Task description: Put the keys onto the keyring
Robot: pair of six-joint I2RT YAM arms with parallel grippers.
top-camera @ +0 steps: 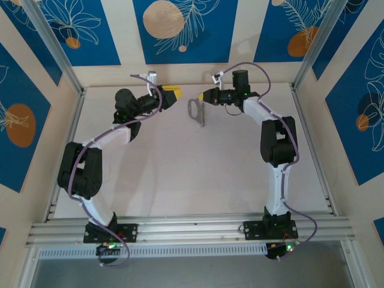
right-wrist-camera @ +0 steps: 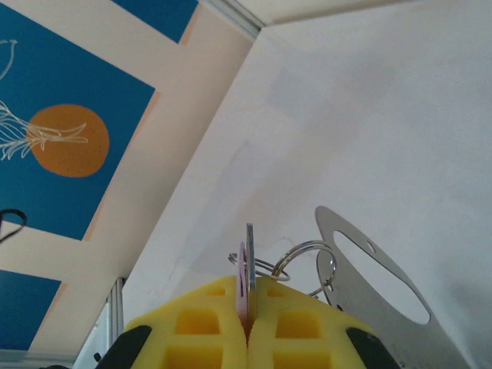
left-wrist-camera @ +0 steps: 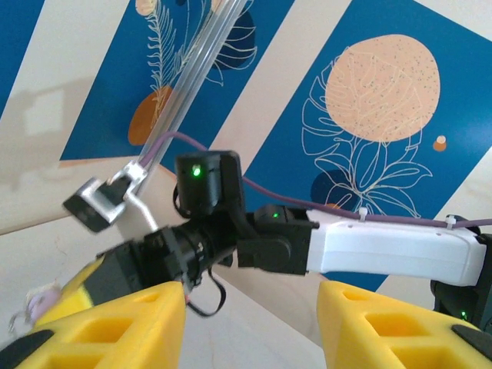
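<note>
Though pale, table [top-camera: 180, 174] amid blue-patterned walls [top-camera: 180, 24]

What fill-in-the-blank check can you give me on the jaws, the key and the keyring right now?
1. The right gripper has its jaws ___ on the lilac-headed key.
2. The left gripper has its jaws ___, with nothing between them.
3. The jaws of both grippers are ___ in colour.
4. The keyring beside the key is a flat silver piece with an ___ cutout.

Missing words: shut; open; yellow; oval.
</note>
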